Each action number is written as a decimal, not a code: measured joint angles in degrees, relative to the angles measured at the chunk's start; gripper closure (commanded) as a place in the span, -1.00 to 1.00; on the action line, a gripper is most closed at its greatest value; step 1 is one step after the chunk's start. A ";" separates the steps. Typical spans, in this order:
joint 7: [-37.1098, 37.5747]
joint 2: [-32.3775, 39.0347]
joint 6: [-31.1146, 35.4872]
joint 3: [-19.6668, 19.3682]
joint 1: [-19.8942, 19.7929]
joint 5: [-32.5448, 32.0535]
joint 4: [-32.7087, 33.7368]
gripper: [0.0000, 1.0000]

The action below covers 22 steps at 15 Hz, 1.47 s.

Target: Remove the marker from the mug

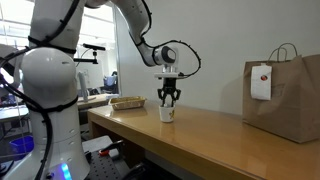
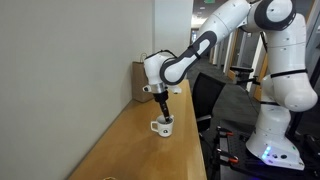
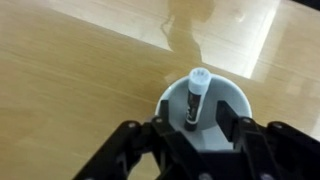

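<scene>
The table (image 1: 225, 138) is carrying a brown paper bag (image 1: 290, 95) toward one end, against the wall-side edge, and a flat tan tray (image 1: 127, 102) near the opposite end. The hand (image 1: 169, 101) is hanging directly over the mug (image 1: 167, 114), fingers pointing down and partly open, gripping nothing. The mug is standing between bag and tray, nearer the open long edge, and the marker (image 3: 194, 95) is leaning inside it, with its capped tip rising above the rim between the fingers.
</scene>
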 measured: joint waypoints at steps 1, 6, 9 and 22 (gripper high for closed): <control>0.00 0.34 -0.03 0.02 0.01 -0.28 0.45 -0.04; -2.02 2.92 -0.05 0.53 0.07 -0.64 1.69 -0.17; -3.54 3.51 -0.05 1.25 0.38 -2.72 1.40 -0.12; -11.16 2.87 -3.00 2.78 0.84 -8.99 0.75 0.90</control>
